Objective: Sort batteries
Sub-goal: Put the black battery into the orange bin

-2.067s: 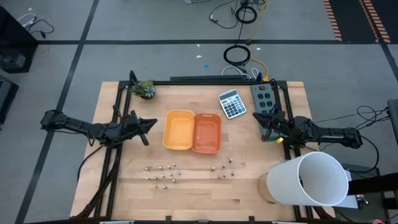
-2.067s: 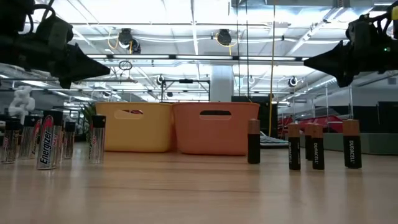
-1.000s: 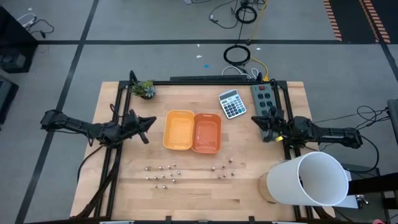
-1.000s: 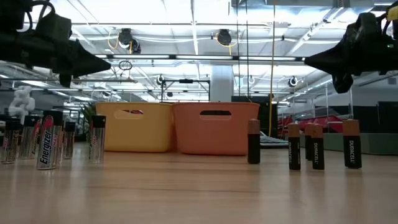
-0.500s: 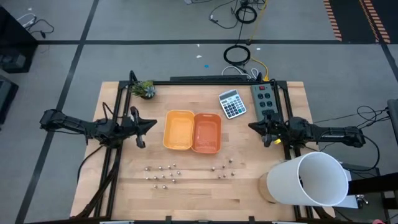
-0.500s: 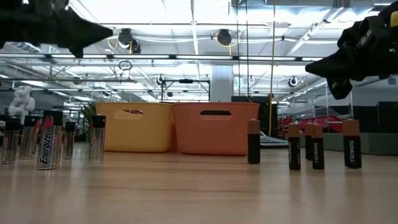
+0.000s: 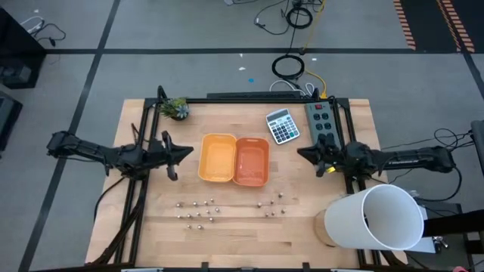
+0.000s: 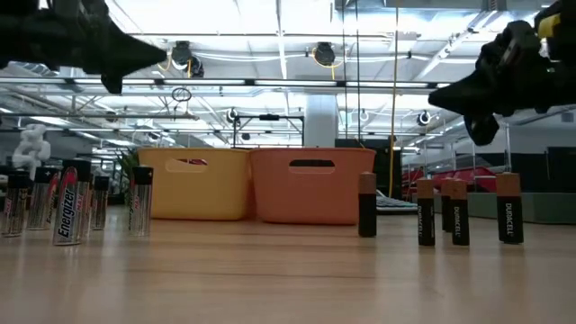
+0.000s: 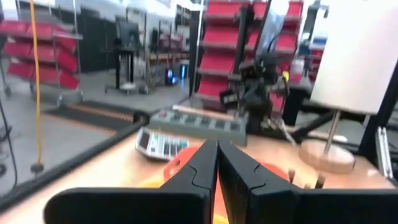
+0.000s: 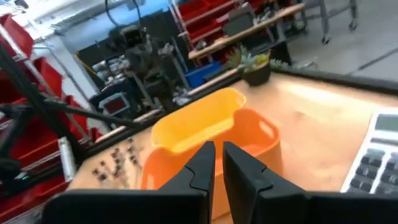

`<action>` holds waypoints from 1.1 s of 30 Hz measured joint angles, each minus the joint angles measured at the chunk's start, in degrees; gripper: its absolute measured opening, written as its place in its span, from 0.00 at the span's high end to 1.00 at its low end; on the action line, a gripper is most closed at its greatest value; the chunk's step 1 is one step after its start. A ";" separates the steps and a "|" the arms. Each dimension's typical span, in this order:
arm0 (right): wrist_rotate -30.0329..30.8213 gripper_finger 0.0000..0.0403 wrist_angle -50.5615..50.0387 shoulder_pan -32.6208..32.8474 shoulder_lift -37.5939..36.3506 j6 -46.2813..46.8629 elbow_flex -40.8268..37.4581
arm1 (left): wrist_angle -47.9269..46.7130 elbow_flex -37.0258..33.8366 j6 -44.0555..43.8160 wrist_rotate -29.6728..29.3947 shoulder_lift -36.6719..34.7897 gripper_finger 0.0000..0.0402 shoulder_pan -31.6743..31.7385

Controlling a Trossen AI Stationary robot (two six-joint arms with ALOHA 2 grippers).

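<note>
Left tool pinched empty, right tool narrow; low view alone shows batteries upright.

"Energizer" on silvery battery, "DURACELL" on dark batteries

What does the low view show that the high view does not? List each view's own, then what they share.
Only the low view: the batteries' printed labels, and that they stand upright. Only the high view: the white lampshade. Both: the yellow tray, the orange tray, the left gripper and the right gripper above the table.
</note>
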 joint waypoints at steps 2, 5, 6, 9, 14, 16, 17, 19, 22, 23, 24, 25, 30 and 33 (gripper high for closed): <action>0.31 0.94 3.00 -0.02 3.28 -1.82 1.49 | -0.29 0.20 -2.41 -0.26 1.15 0.94 0.59; 1.44 0.94 4.47 0.00 8.15 -4.86 5.72 | -4.34 3.21 -6.62 -0.18 2.61 0.94 2.91; 2.31 0.94 3.41 0.00 9.86 -5.29 7.62 | -6.73 4.52 -7.61 0.22 2.95 0.94 3.84; 3.68 0.94 -2.69 0.00 15.26 -6.96 13.18 | -10.53 7.28 -9.39 0.42 3.94 0.94 6.17; 4.70 0.94 -3.08 2.05 25.22 -11.32 20.65 | -7.97 7.72 -9.73 0.64 3.98 0.94 6.71; 6.54 0.92 -3.35 4.23 29.20 -13.56 23.07 | -9.04 7.72 -11.97 0.82 3.98 0.94 5.90; 7.68 0.90 -3.58 5.45 31.12 -14.87 24.21 | -9.77 7.72 -12.87 1.18 4.06 0.94 5.22; 10.40 0.85 -4.91 7.63 34.31 -17.21 26.84 | -11.71 7.72 -13.33 1.47 4.29 0.94 3.79; 13.21 0.75 -9.78 10.00 37.51 -18.75 31.07 | -14.38 7.72 -13.29 1.85 4.49 0.94 1.64; 13.84 0.71 -11.50 10.63 38.33 -18.91 32.21 | -14.88 7.72 -13.29 1.99 4.69 0.94 1.01; 14.34 0.68 -12.80 11.09 38.98 -19.08 33.24 | -15.33 7.72 -13.24 2.10 4.88 0.93 0.48; 15.03 0.64 -13.54 11.47 39.56 -19.13 34.24 | -15.80 7.72 -12.99 2.05 5.07 0.92 0.06; 15.28 0.54 -14.81 11.71 41.30 -21.49 38.55 | -15.43 7.72 -8.50 -0.79 6.49 0.84 -0.09; 15.24 0.53 -14.82 11.69 41.69 -23.90 40.43 | -13.37 7.72 -7.19 -3.23 7.38 0.77 0.34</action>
